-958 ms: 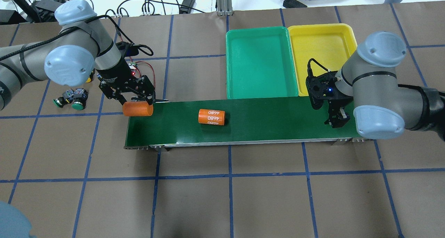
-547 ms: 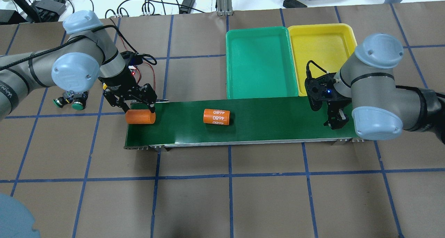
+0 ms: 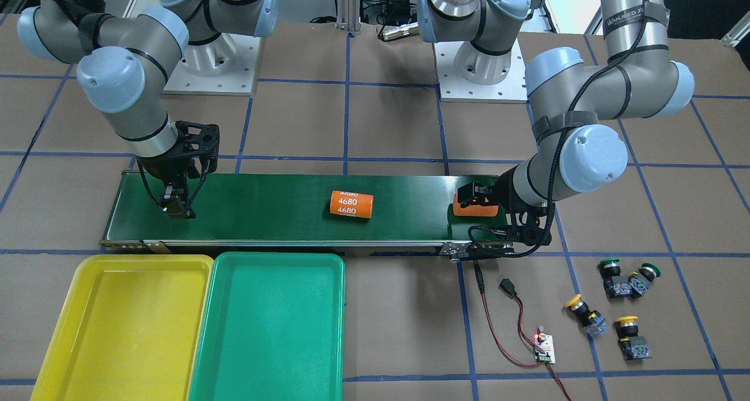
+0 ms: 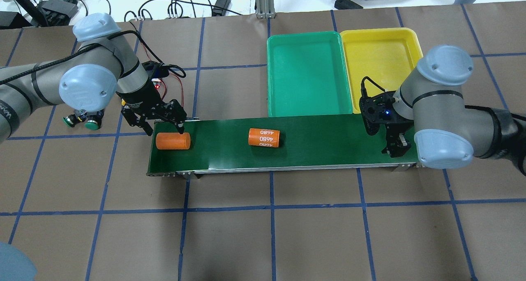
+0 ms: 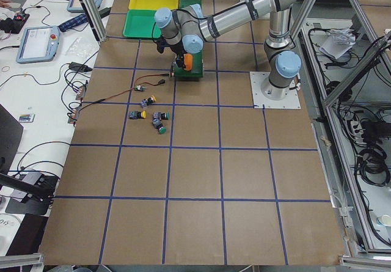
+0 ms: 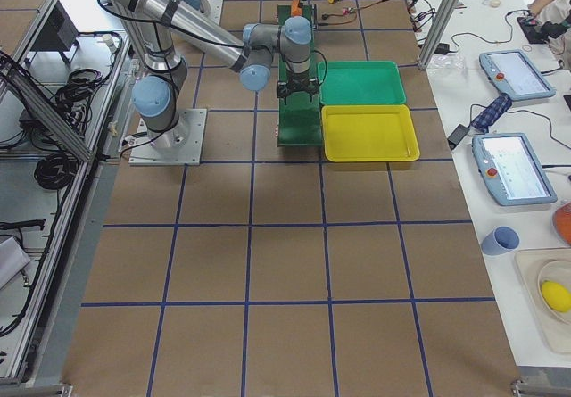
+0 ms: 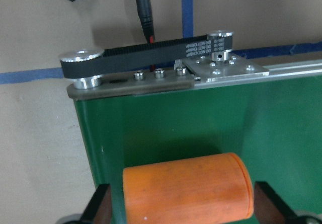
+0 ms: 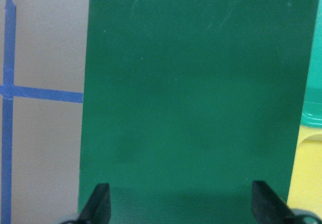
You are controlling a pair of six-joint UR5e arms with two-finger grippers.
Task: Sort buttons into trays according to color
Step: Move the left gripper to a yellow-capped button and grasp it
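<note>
Four buttons (image 3: 620, 285) lie on the table (image 3: 404, 330) past the conveyor belt's (image 4: 320, 145) end, well apart from the green tray (image 3: 269, 330) and yellow tray (image 3: 117, 325). The left tool (image 4: 164, 129) stands spread astride an orange cylinder (image 4: 173, 141) on the belt; the right tool (image 3: 176, 209) hangs spread over the belt

In the overhead view we find the conveyor belt (image 4: 328, 145) lying across the desk (image 4: 263, 231) from 9 to 3 o'clock. Just behind the belt's 3 o'clock half, two trays sit side by side and touching: the inner tray (image 4: 308, 75) at 12 o'clock, the outer tray (image 4: 382, 55) at 1 o'clock. On the belt, the end cylinder (image 4: 173, 141) lies at its 9 o'clock end and the middle cylinder (image 4: 264, 137) near its centre. The buttons (image 4: 92, 125) cluster on the desk beyond the belt's 9 o'clock end, well apart from the trays.
</note>
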